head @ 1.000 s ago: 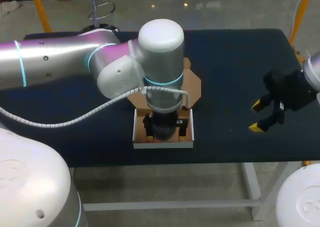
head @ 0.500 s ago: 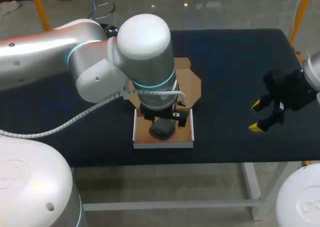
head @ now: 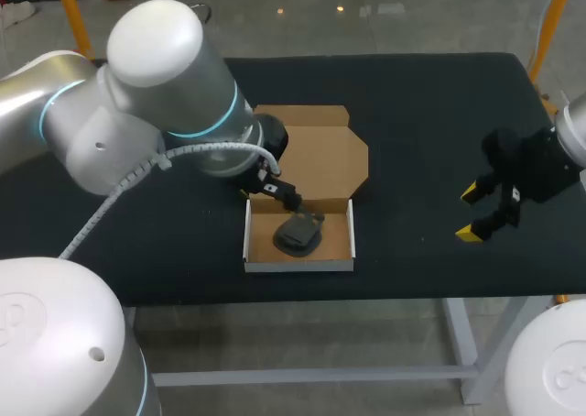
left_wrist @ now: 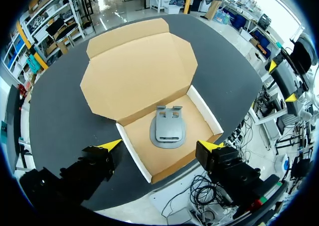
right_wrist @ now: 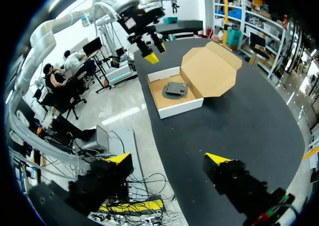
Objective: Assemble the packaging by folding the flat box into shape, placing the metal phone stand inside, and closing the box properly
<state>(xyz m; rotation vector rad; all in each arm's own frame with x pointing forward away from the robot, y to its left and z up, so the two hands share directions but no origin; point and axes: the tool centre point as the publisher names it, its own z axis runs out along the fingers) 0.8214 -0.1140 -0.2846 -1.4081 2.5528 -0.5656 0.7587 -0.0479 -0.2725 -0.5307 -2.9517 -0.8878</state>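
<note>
- The cardboard box [head: 341, 244] is sitting on the black worktop [head: 439, 114], close to its near edge and about halfway along it. It is folded into a shallow tray with white outer walls.
- Its lid [head: 320, 159] is lying open and flat on the worktop, stretching from the tray's rear wall towards the far edge.
- The metal phone stand [head: 298, 235] is lying inside the tray, on the floor of the box, slightly left of the tray's middle and apart from its walls.
- The left gripper [head: 275, 190] is hovering above the tray's rear left corner. In the left wrist view, the left gripper [left_wrist: 160, 145] is standing wide open and gripping nothing, with the stand [left_wrist: 168, 129] showing ahead of it between the two yellow tips.
- The right gripper [head: 472, 213] is hanging over the right part of the worktop, near its right edge and well apart from the box. It too is spread open and carrying nothing.
</note>
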